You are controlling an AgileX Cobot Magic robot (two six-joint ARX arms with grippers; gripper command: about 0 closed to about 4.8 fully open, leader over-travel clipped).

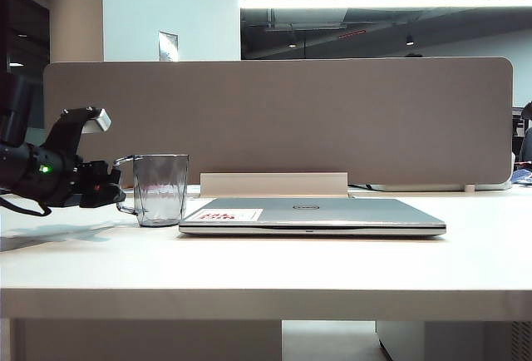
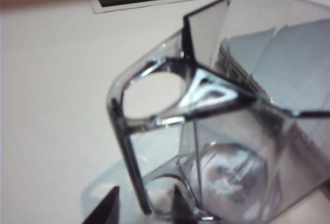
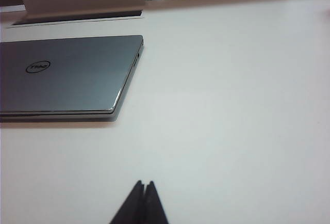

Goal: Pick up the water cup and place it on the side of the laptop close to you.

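White table [image 1: 249, 269], left gripper [image 2: 144, 206] straddling water cup [image 2: 242, 131] handle, right gripper [image 3: 144, 203] closed

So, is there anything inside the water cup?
The water cup looks empty: through its clear wall only the table and laptop show. The open left pincer straddles its handle. A thin film of water could not be told.

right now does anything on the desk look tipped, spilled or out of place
Nothing stands out. The water cup stands upright and looks empty beside the closed laptop. The open left gripper straddles its handle; the right gripper is shut over bare table.
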